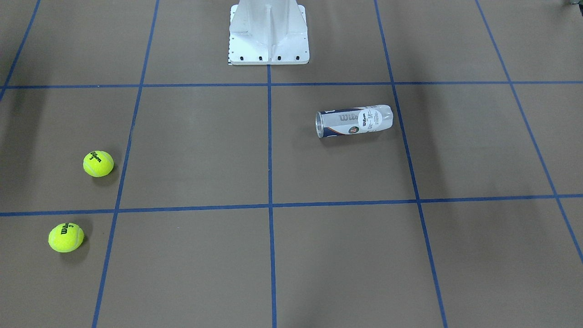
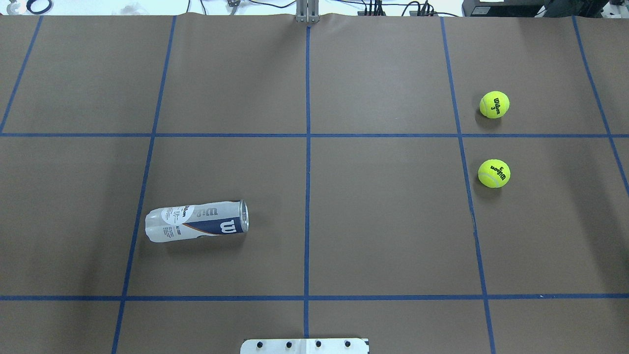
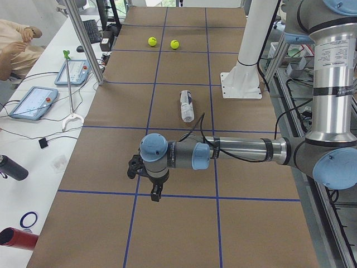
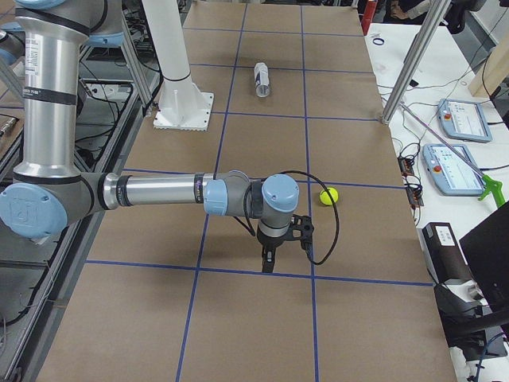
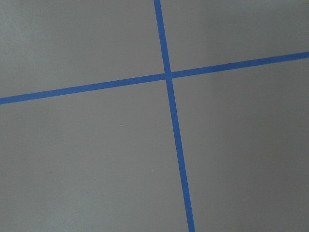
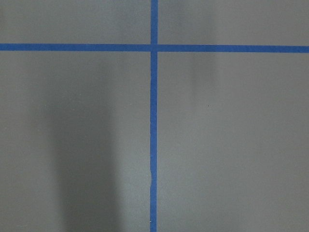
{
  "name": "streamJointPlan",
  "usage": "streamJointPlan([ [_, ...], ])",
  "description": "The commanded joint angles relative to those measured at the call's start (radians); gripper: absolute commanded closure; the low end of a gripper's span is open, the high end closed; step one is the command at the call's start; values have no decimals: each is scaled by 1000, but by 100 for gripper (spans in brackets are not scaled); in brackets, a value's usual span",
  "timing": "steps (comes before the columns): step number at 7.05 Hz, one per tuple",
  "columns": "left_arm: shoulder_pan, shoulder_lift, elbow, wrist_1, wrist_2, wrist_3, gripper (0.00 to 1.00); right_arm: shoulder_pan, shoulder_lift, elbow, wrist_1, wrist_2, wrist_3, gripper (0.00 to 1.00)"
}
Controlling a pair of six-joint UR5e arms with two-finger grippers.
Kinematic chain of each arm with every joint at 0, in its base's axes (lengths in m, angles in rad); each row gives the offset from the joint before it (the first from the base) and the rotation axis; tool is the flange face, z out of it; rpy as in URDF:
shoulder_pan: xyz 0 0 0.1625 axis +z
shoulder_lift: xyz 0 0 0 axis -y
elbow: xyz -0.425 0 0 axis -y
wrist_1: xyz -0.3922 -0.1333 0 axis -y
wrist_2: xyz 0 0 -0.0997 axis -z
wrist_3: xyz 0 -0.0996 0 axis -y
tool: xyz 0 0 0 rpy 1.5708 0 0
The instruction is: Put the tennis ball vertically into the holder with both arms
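The holder (image 2: 196,222), a clear can with a silver rim and a navy-and-white Wilson label, lies on its side on the robot's left half of the table (image 1: 354,121), open end towards the middle. It also shows in the side views (image 3: 187,105) (image 4: 262,79). Two yellow tennis balls (image 2: 494,104) (image 2: 494,173) rest on the right half (image 1: 98,163) (image 1: 66,237). My left gripper (image 3: 155,195) hangs over the table's left end, far from the can. My right gripper (image 4: 269,261) hangs over the right end near one ball (image 4: 329,195). I cannot tell whether either gripper is open or shut.
The white pedestal base (image 1: 268,34) stands at the robot's edge of the table. Blue tape lines grid the brown table top (image 2: 383,216). A bench with tablets (image 3: 34,101) (image 4: 455,169) and a metal post stand across the table from the robot. An operator (image 3: 14,42) sits nearby.
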Motion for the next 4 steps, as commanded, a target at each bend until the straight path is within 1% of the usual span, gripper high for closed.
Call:
streamJointPlan([
  [1, 2, 0, -6, 1, 0, -2, 0, 0, 0, 0, 0, 0, 0, 0],
  [4, 2, 3, -19, 1, 2, -2, 0, 2, 9, 9, 0, 0, 0, 0],
])
